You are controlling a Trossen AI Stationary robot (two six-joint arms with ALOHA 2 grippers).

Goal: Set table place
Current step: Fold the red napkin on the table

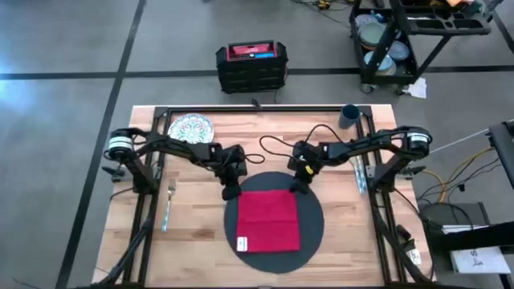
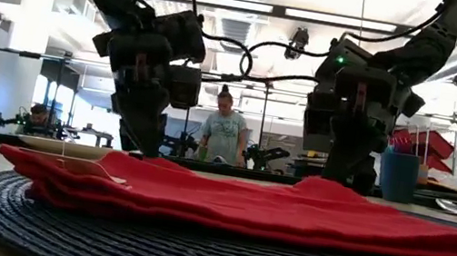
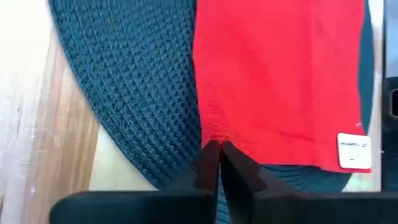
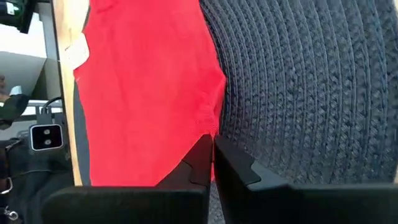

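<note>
The high view looks straight down on the bench (image 1: 193,233); the low view looks level across it; both wrist views look closely at the napkin (image 3: 280,81).

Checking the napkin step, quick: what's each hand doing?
Left hand: shut on the red napkin corner.
Right hand: shut on the napkin's other far corner.

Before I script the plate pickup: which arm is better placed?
Probably left: the plate lies on its side of the table, behind the left hand. The right hand would reach across.
</note>
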